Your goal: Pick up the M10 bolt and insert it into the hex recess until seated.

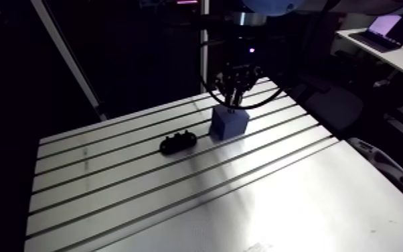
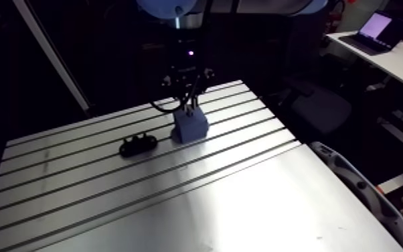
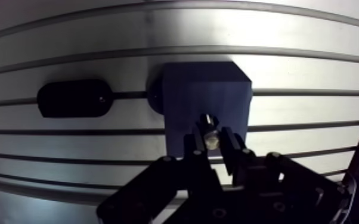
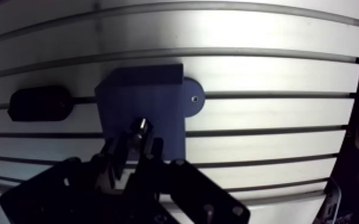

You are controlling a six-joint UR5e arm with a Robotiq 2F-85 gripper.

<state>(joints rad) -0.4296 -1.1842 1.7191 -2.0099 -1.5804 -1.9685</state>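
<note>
A blue block (image 1: 229, 122) stands on the slotted aluminium table (image 1: 177, 201), about mid-table toward the back. My gripper (image 3: 211, 143) hangs straight above the block's top face and is shut on the M10 bolt (image 3: 209, 132), a small metallic shaft that sticks out between the fingertips (image 3: 192, 146) and points down at the block (image 3: 206, 98). In the wrist view the bolt's tip lies over the block's top face. The hex recess itself cannot be made out under the bolt. In the arm view the gripper (image 2: 189, 100) sits just above the block (image 2: 190, 126).
A black oblong holder (image 1: 178, 142) lies on the table beside the block, also seen in the wrist view as a black holder (image 3: 73, 99). A round blue tab (image 4: 192, 101) with a small hole juts from the block's side. The table's front half is bare smooth metal.
</note>
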